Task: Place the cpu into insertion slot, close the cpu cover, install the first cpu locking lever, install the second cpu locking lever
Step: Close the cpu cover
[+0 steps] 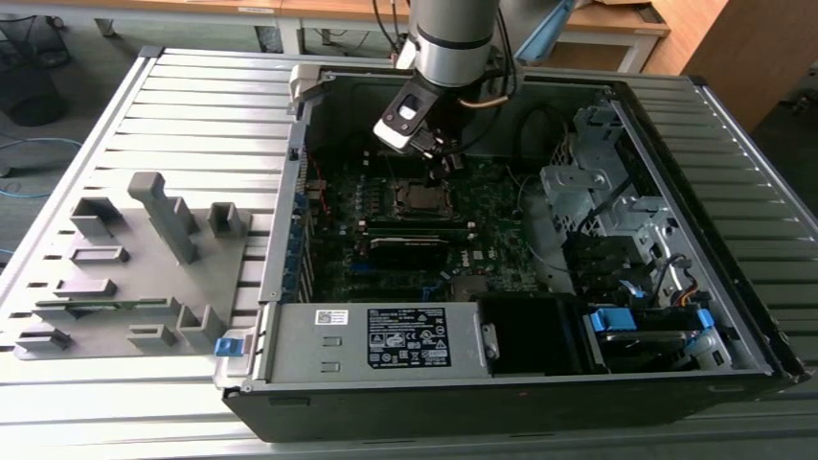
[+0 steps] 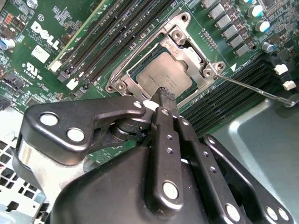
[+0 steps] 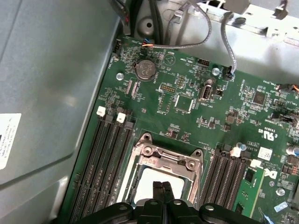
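My gripper (image 2: 166,95), fingers pressed together, seems to touch the cpu (image 2: 159,74) seated in the insertion slot (image 1: 417,196) beneath the cpu cover (image 2: 198,58), and the second wrist view adds a thin locking lever (image 2: 254,88) angled away beside it.

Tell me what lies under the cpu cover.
The cpu lies under the cpu cover, its metal top showing through the window. The insertion slot beneath it is covered, and the hand hides one edge of the cover.

Silver-grey arm (image 1: 450,34); black linked end effector (image 2: 166,95) with apparently silvery pivot pins (image 2: 171,190).
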{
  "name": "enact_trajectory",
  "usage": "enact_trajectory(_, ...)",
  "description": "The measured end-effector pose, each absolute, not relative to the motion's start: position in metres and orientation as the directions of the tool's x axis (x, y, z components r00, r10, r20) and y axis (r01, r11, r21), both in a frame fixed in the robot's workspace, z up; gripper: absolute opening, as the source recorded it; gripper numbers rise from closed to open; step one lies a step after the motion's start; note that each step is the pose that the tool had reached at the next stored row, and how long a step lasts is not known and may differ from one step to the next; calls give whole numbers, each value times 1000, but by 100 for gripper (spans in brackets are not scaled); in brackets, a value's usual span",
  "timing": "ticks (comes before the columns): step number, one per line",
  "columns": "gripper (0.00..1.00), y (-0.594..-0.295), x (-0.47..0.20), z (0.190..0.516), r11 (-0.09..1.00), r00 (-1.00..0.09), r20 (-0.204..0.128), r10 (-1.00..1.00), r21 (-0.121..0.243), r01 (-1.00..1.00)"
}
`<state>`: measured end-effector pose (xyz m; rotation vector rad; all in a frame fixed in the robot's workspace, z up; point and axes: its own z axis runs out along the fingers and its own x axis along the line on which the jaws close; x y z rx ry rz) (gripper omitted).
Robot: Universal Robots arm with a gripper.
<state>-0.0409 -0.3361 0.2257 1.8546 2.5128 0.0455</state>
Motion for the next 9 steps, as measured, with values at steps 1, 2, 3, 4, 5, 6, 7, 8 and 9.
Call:
enact_trajectory(1,11,-336,-41,226,301,-301,3,954,34,953)
enact_trajectory(2,11,-336,-41,226,304,-304,3,953,34,952)
enact_trajectory(3,11,-336,-41,226,304,-304,3,953,34,952)
enact_trajectory(4,11,-336,-41,226,304,-304,3,953,34,952)
enact_trajectory(5,11,-336,-41,226,304,-304,3,953,34,952)
enact_trajectory(6,11,-336,-41,226,304,-304,3,953,34,952)
enact_trajectory(7,11,-336,-41,226,304,-304,3,953,34,952)
enact_trajectory(8,11,-336,-41,226,304,-304,3,953,34,952)
enact_trajectory(9,11,-336,-41,226,304,-304,3,953,34,952)
